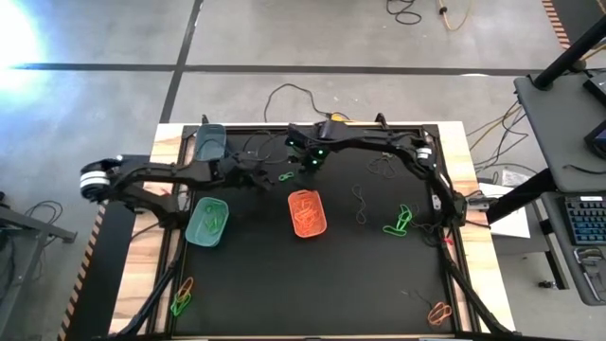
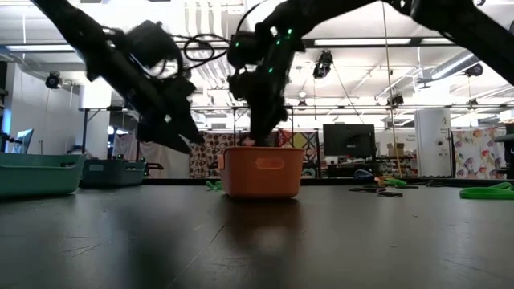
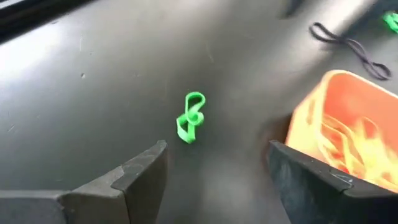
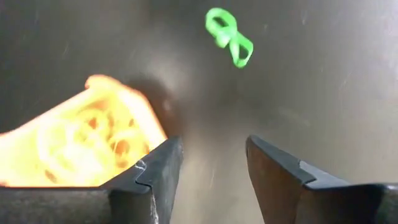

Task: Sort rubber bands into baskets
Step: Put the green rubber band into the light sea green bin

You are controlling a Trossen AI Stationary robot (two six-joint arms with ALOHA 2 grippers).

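Right claw (image 1: 311, 163): fingers apart, empty, above orange basket's (image 1: 309, 213) far end.
Left claw (image 1: 260, 176): fingers apart, empty, just left of green band (image 1: 285, 176).
Advice: straddle the band, then close at bench (image 1: 379, 275) level.

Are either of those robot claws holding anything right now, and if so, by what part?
Nothing is held. The left gripper and the right gripper both stand open and bare, near a green rubber band lying beside the orange basket.

Beyond the black surface (image 1: 284, 275), you see a keyboard (image 1: 587, 223) on a grey desk (image 1: 559, 123). Loose cables (image 1: 417, 11) lie on the floor.
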